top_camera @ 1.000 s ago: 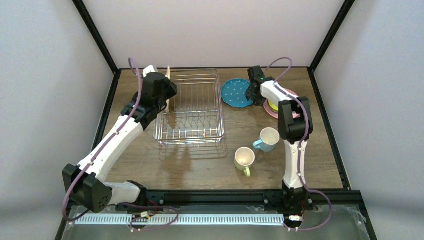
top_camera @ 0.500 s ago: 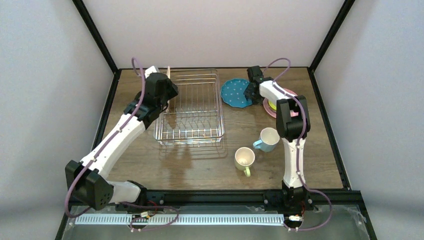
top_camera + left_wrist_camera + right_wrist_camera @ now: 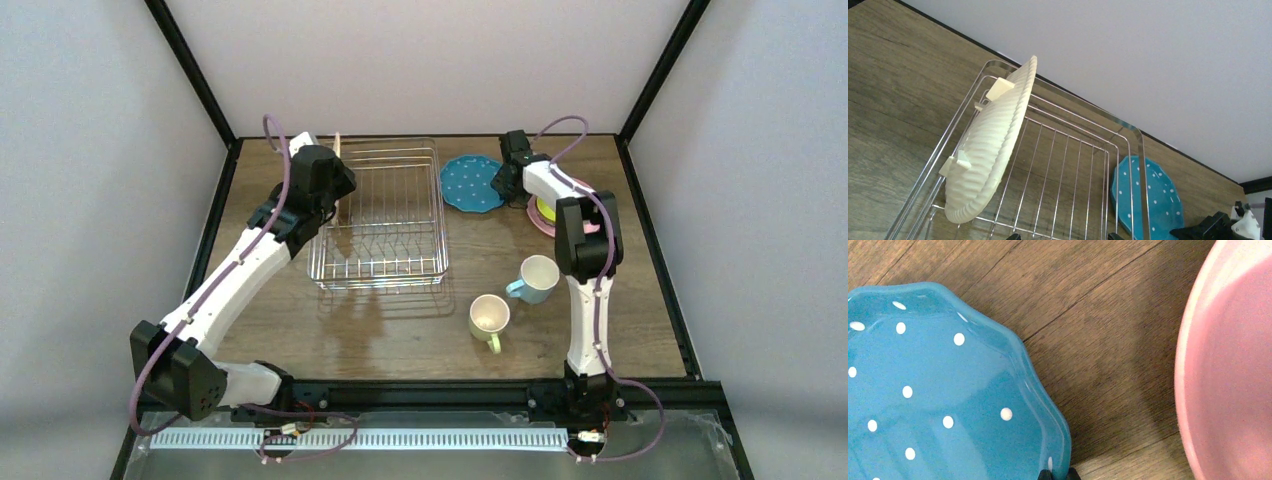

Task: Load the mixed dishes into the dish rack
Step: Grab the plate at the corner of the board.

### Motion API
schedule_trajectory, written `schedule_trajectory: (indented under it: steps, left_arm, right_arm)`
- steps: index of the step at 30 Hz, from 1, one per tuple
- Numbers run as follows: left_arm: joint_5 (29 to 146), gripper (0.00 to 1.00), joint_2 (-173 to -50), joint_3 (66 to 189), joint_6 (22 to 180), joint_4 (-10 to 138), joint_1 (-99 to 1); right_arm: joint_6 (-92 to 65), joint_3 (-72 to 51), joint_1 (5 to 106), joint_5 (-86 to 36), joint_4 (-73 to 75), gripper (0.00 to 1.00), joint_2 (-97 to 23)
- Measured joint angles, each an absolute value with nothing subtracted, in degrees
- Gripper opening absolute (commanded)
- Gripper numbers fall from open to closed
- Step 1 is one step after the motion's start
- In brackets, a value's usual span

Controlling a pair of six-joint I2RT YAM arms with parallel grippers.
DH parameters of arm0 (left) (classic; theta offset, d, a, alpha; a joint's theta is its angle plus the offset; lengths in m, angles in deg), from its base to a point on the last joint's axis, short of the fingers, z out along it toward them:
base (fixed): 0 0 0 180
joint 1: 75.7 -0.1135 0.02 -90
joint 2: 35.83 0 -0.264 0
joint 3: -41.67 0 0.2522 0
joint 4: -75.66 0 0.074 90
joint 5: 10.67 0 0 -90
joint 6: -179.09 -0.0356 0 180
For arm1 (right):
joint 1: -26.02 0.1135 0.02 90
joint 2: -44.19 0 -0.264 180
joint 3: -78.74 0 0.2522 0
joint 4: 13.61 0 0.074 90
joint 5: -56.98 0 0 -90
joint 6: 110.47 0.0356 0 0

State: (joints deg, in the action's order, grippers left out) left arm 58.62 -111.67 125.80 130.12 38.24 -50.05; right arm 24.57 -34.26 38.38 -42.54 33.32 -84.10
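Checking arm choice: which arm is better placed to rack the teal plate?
Right. The right gripper is shut on the teal plate's rim; the left gripper hangs open at the rack, by the tan plate.

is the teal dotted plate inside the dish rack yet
No, the teal dotted plate lies on the table right of the dish rack.

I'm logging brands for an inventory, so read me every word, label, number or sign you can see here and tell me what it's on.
None: no readable text in any view. The teal dotted plate bears only white dots, the tan woven-look plate only ribbing; the pink round plate, light-blue mug, pale yellow-green mug and dish rack show no lettering.
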Motion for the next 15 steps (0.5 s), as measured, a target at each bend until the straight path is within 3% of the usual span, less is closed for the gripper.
schedule_trajectory:
  steps: [15]
  left_arm:
    - [59.34,1.00,-111.62,125.38,129.93,38.24,-50.05]
  right_arm:
    - [25.12,-28.38,38.24,-39.59,28.68,0.01,-80.51]
